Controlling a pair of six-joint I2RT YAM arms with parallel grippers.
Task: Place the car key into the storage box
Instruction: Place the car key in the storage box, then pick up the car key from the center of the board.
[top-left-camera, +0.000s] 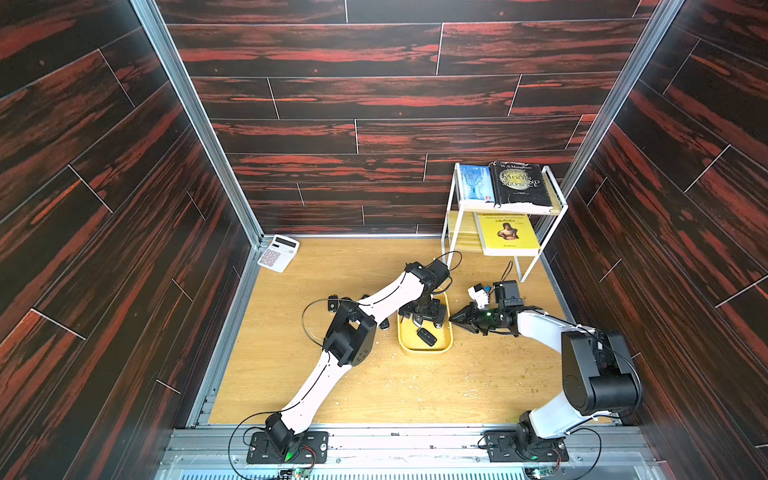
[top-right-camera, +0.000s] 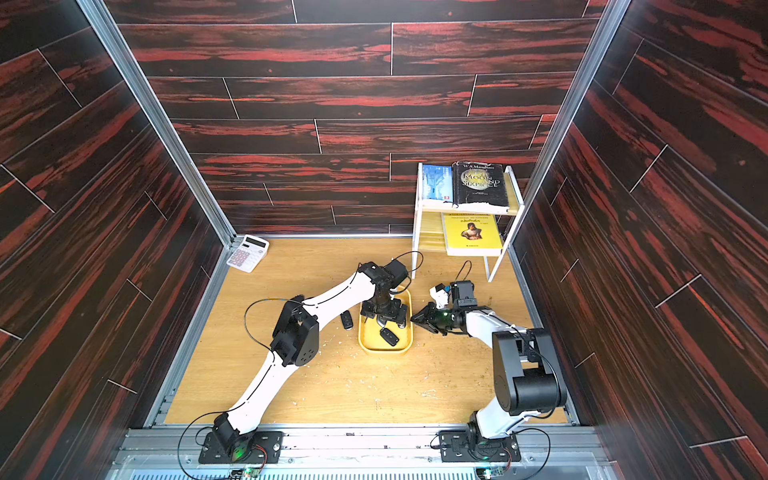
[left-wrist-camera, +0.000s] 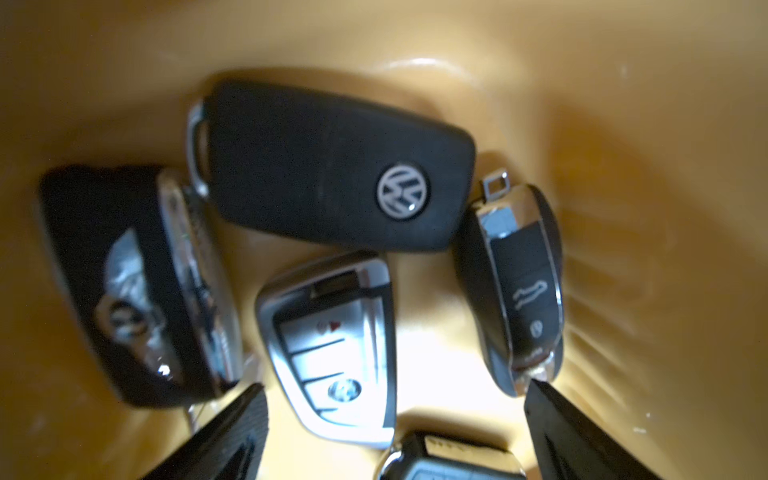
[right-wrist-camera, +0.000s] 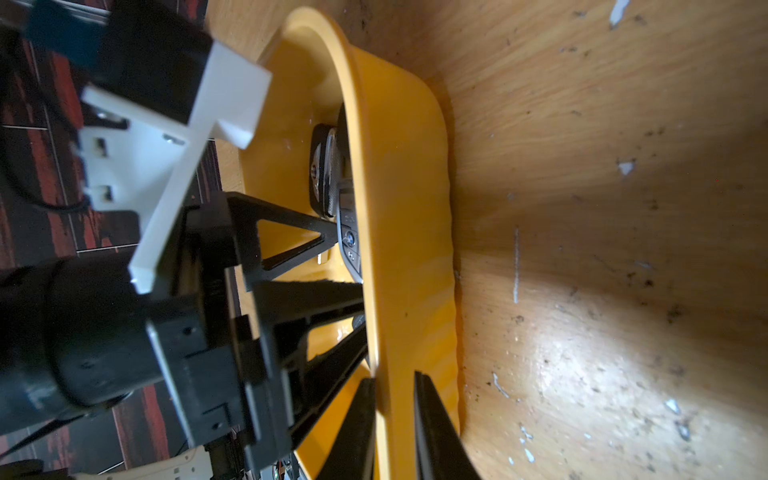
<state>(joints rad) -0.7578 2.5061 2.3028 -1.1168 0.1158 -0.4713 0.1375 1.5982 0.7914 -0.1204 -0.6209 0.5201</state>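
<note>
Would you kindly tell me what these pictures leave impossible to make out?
- In both top views: fobs in the storage box's far half, hidden under the left pincer.
- Left wrist view: one fob cut off by the frame edge; the tilted fob's badge, blurred.

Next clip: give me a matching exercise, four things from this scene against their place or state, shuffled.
Things:
1. left gripper
2. right gripper
3. calculator
4. yellow book

Place or state:
a. on the lower shelf of the rack
b. closed on the storage box rim
c. open over the keys
d. far left corner of the table

Pairs: 1-c, 2-b, 3-d, 4-a
</note>
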